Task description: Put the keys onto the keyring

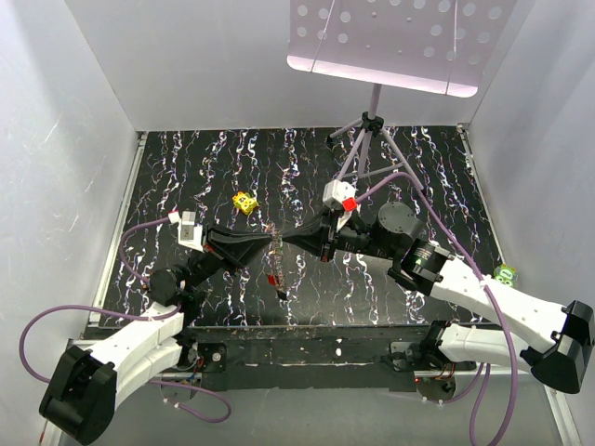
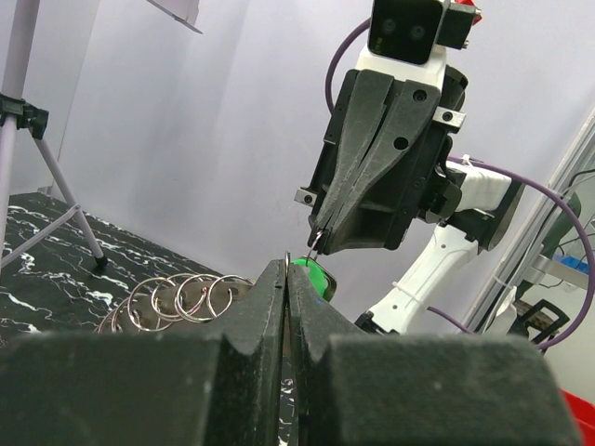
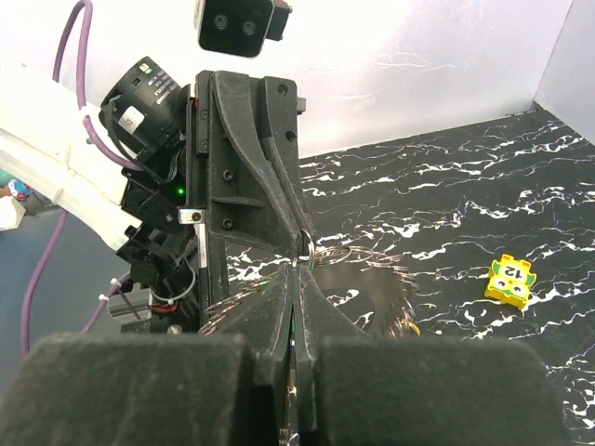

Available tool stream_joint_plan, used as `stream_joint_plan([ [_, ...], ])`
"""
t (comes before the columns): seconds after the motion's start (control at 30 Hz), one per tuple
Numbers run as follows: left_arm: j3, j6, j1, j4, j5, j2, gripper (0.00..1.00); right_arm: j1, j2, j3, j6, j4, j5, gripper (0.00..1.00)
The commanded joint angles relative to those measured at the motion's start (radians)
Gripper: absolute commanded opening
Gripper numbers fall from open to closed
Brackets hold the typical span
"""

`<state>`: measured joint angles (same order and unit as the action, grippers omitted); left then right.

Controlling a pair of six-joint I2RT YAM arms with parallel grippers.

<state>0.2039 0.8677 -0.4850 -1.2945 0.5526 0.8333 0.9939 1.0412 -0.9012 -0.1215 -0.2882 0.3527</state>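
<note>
Closest to the left wrist camera, the left claw (image 2: 286,279) has its fingers pressed together on a thin wire that pokes up between the tips. This looks like part of the keyring (image 2: 181,297), whose silvery loops fan out to the left. A green key (image 2: 311,276) sits just behind those tips, though it is not clear whether it is threaded or only resting there. Just beyond it, the right claw (image 2: 319,243) is also pressed shut, tip to tip with the left, on a small bit of metal. Whether that is ring wire or a key's eye cannot be told.

The main risk is in this pinch. Both claws grip fine, springy wire well above the counter (image 1: 390,177), so a small sideways pull by either arm could make the wire slip out. The whole bunch would then drop. A twist could also close the ring's split before a key is on it.

In the top view, a red key (image 1: 271,279) dangles below the meeting point, and its swinging could jog the grip.

Farther back, a yellow block (image 1: 244,202) and a tripod (image 1: 372,125) stand well apart from the work. A dropped ring could bounce towards either.
</note>
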Motion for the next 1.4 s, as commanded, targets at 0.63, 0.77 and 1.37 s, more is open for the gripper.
stream_joint_plan([
  [0.63, 0.029, -0.026, 0.006, -0.247, 0.006, -0.014, 0.0, -0.005, 0.01, 0.01, -0.07, -0.039, -0.041, 0.01],
  [0.77, 0.029, -0.029, 0.006, -0.247, 0.006, -0.014, 0.0, -0.005, 0.01, 0.012, -0.078, -0.039, -0.047, 0.01],
  [1.37, 0.061, -0.196, 0.006, -0.25, 0.182, -0.028, 0.0, -0.006, -0.043, 0.05, 0.049, -0.089, 0.117, 0.01],
])
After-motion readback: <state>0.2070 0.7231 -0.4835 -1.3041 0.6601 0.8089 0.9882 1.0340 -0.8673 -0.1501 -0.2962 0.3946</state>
